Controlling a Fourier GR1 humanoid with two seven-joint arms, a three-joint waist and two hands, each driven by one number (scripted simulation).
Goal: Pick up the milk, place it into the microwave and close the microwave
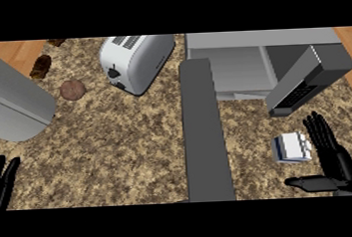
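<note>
Right hand, fingers straight and thumb spread, stands just right of the milk on the speckled counter. Behind it, the microwave is open, its door swung outward. Left hand rests open at the counter's left edge. No writing is legible.

Right hand: black, at the view's lower right; fingers straight and pointing up the view, thumb stretched out sideways toward the left. Open, holding nothing. Left hand: black, at the lower left edge; fingers straight and upright, at rest. Partly cut off by the edge.
</note>
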